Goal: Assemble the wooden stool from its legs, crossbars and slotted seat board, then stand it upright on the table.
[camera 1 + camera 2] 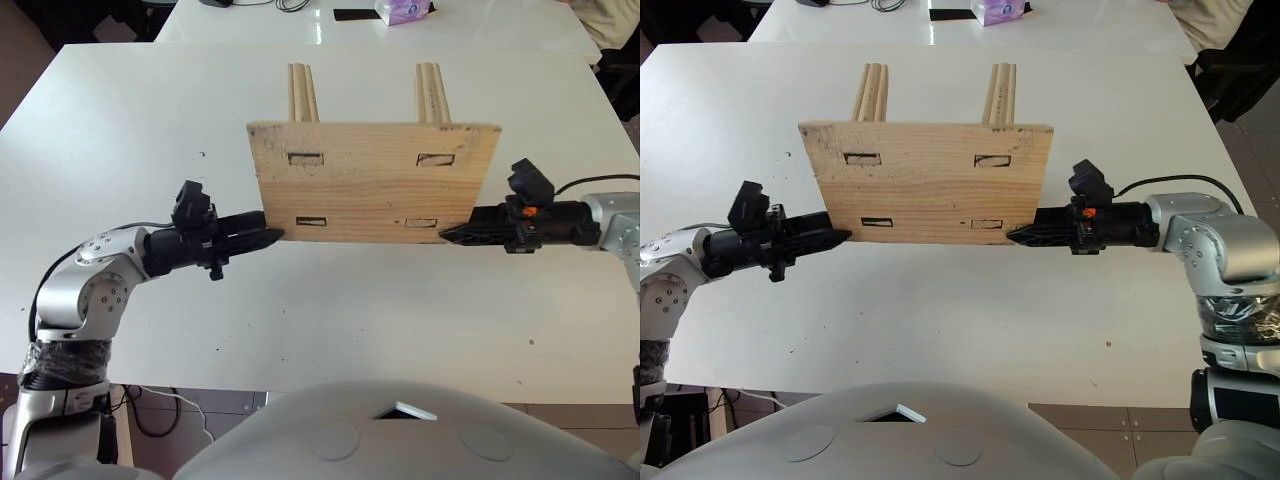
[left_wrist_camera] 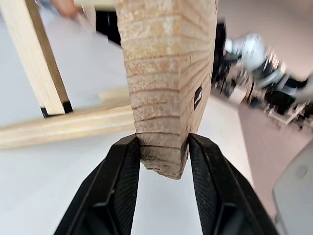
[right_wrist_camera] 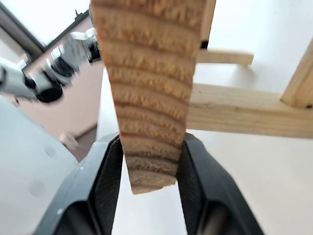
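The seat board [image 1: 372, 182] is up on edge over mid-desk [image 1: 120, 130], its legs [image 1: 303, 93] pointing away. The jaws of the left gripper [image 1: 270, 238] and the right gripper [image 1: 450, 234] each pinch a near lower corner. Bare desk lies on every side.

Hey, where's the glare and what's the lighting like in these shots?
Left eye view: light glares off the glossy far table; the near table is evenly lit. Right wrist view: the near table glows bright behind the seat board, while the right hand looks dark.

rough unfinished wood seat board [image 1: 372, 180], glossy table [image 1: 130, 130]
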Robot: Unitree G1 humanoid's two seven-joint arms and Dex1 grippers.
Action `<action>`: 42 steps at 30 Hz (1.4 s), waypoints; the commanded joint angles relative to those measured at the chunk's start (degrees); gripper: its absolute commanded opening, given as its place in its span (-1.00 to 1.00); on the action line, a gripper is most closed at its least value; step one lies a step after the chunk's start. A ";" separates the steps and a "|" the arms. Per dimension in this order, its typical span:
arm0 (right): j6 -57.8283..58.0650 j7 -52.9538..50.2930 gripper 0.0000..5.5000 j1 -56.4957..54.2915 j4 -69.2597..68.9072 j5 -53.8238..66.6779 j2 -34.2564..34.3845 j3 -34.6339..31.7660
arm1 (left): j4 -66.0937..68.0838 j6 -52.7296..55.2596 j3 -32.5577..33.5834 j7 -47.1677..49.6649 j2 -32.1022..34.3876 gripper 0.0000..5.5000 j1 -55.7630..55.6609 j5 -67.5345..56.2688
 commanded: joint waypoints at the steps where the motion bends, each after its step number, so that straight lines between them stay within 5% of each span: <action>1: -5.46 -40.34 -0.45 1.10 -16.50 63.64 9.72 -0.42 | -29.49 -6.51 -7.21 43.50 -11.41 -0.48 -0.88 -52.01; 9: -25.25 -70.27 -0.46 -2.36 -27.31 63.65 37.19 -1.27 | -34.22 -18.28 -7.84 64.00 -21.27 -0.48 -8.59 -58.13; 14: -33.64 -85.36 -0.48 -6.71 -29.65 63.65 46.81 -5.15 | -32.73 -22.10 -7.97 73.89 -26.59 -0.52 -10.76 -57.12; 25: -41.14 -109.23 -0.52 -9.69 -23.60 62.38 52.69 -7.78 | -25.86 -28.94 -6.94 91.21 -37.57 -0.53 -15.42 -46.85; 42: -40.53 -116.77 -0.52 -5.42 -9.94 47.28 56.62 -7.54 | -11.84 -23.99 -3.51 89.79 -44.94 -0.53 -10.42 -34.16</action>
